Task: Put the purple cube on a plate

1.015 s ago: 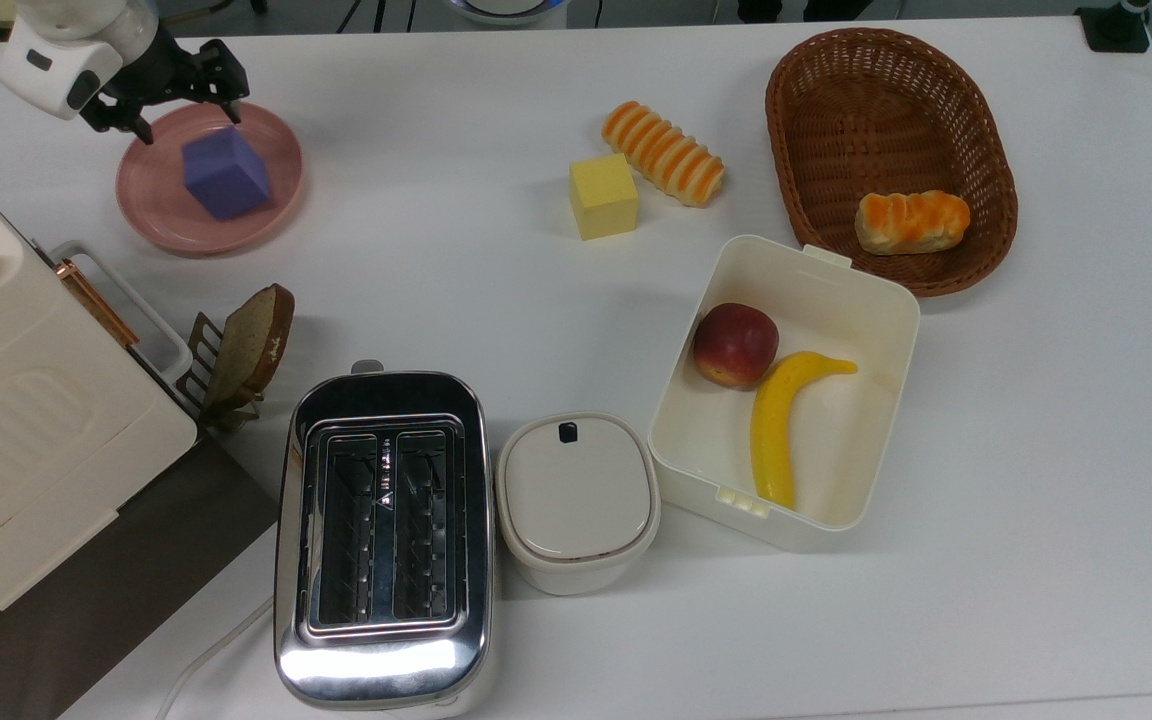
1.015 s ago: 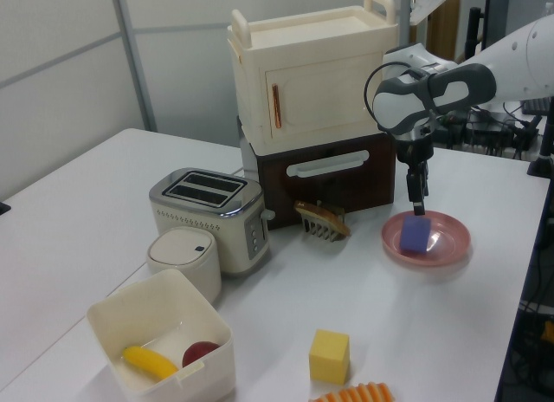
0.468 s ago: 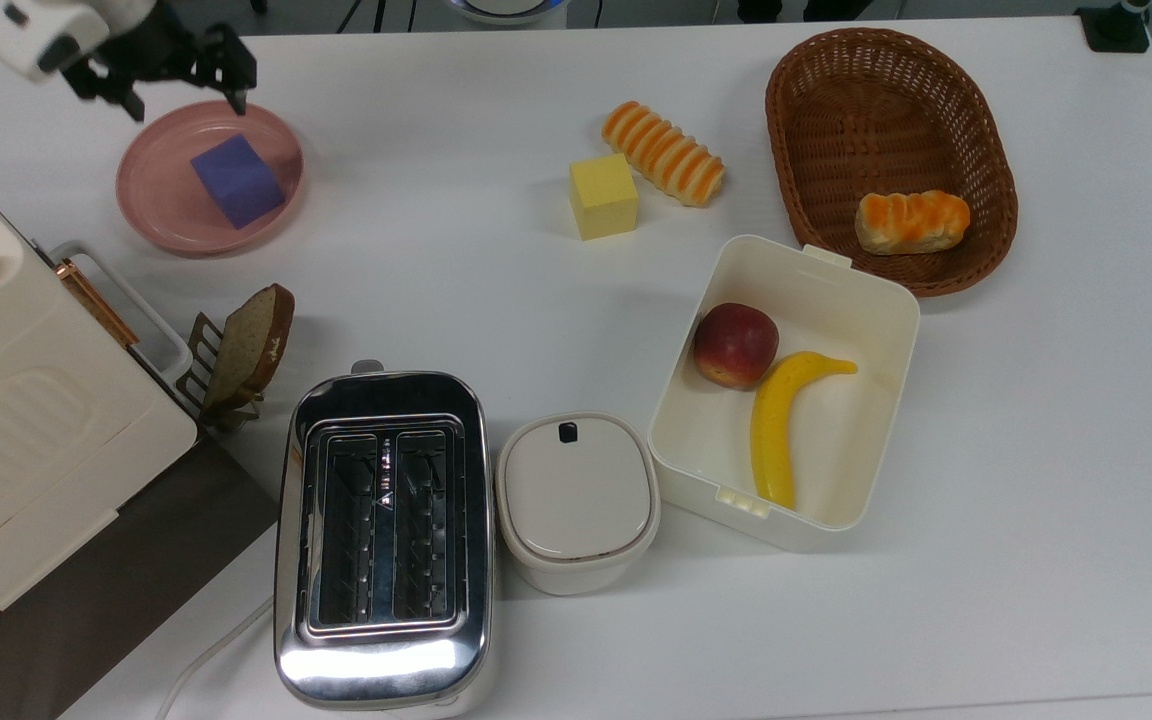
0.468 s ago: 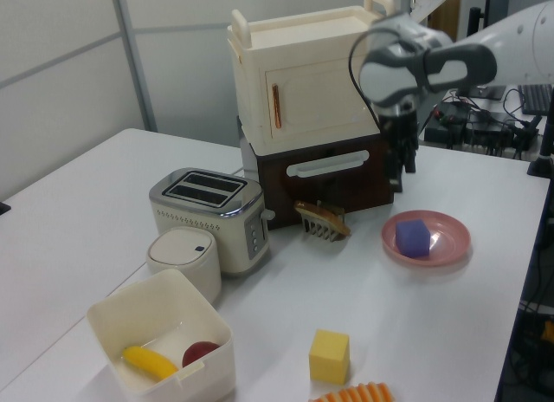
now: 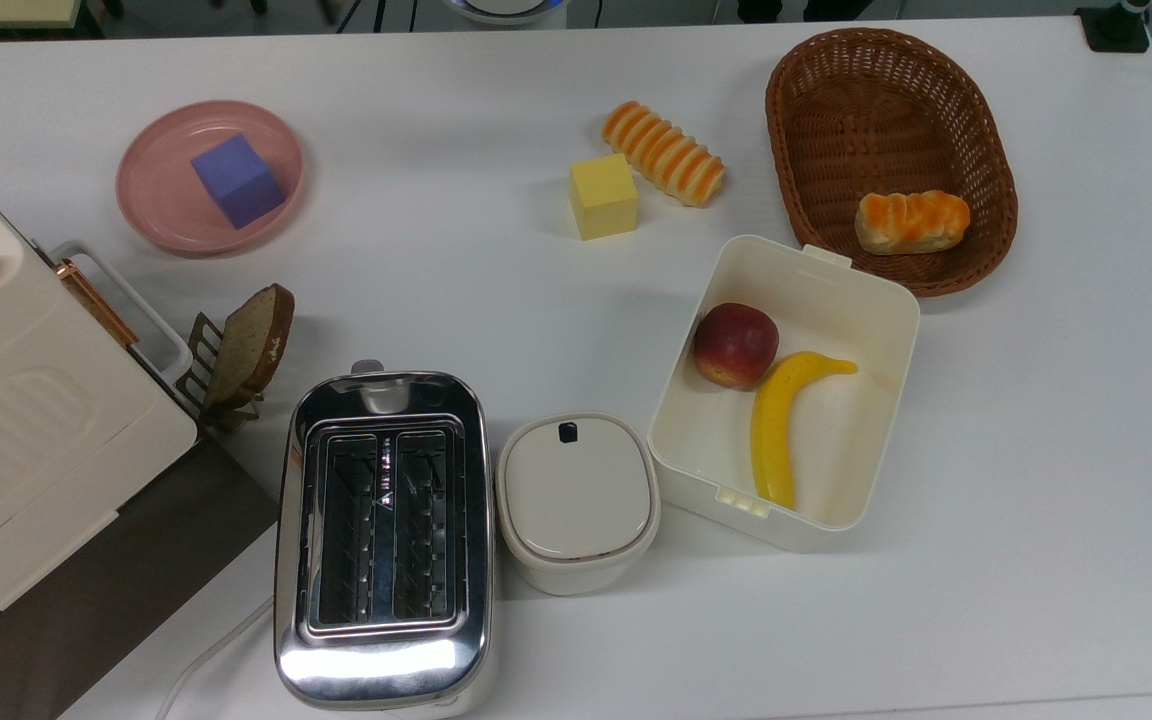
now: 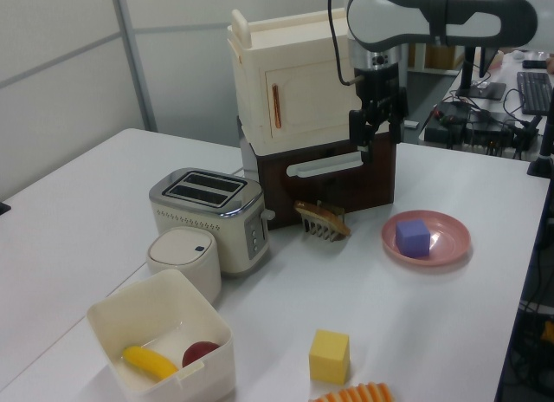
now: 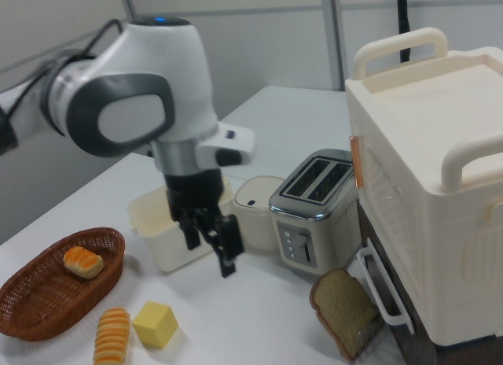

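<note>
The purple cube (image 5: 237, 181) is sitting on the pink plate (image 5: 151, 215), a little off the middle. In the left view the cube (image 6: 414, 237) is resting flat in the plate (image 6: 451, 243), and nothing is touching it.

The gripper (image 6: 374, 133) is hanging high in the air, up and to the left view's left of the plate. Its two black fingers (image 6: 355, 125) are pointing down and are spread apart with a gap between them, and they are holding nothing. In the right view the gripper (image 7: 210, 249) is also standing open, with one finger (image 7: 227, 247) lower than the other, and empty.

Right behind the gripper in the left view, the big cream box (image 6: 303, 73) is sitting on top of a dark brown cabinet (image 6: 333, 172). Below the gripper, a slice of brown bread (image 6: 322, 220) is leaning in a little rack. In the right view the bread (image 7: 344, 311) is lying low and to the right view's right of the gripper.

Farther from the gripper, the shiny toaster (image 5: 383, 535) is standing beside a small white pot with a lid (image 5: 577, 497). A white tub (image 5: 841, 300) is holding a red apple (image 5: 734, 344) and a yellow banana (image 5: 776, 425). The yellow cube (image 5: 602, 195) is sitting just beside a striped orange bread roll (image 5: 663, 153). Another roll (image 5: 911, 221) is lying in the brown basket (image 5: 836, 70), well apart from the gripper.
</note>
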Robot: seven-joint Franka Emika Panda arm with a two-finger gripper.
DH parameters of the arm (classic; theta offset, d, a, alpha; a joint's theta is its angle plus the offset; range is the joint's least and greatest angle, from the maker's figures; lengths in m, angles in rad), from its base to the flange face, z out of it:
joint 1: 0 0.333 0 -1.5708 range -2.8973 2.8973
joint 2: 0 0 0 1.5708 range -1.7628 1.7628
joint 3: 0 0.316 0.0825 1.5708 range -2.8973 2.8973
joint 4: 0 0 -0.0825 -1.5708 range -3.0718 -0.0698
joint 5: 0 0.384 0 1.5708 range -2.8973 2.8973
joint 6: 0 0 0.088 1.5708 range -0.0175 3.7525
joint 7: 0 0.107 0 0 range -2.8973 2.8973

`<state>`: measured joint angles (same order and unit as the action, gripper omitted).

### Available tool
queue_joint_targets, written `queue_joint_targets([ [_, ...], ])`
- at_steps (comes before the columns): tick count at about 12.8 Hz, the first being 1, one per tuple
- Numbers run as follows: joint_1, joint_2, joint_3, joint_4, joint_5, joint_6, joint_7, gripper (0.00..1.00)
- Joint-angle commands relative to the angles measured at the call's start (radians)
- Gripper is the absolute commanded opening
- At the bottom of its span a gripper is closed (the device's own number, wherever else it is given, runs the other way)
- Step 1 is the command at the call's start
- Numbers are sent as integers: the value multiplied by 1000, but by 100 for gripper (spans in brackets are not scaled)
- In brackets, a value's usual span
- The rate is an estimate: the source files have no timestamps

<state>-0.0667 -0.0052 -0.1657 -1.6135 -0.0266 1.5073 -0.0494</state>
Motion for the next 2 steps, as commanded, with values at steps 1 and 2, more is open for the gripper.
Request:
queue_joint_targets([
  [1, 99, -25, -6, -14, 10, -32, 95, 100],
  [2, 100, -22, 0, -14, 10, -26, 86, 100],
])
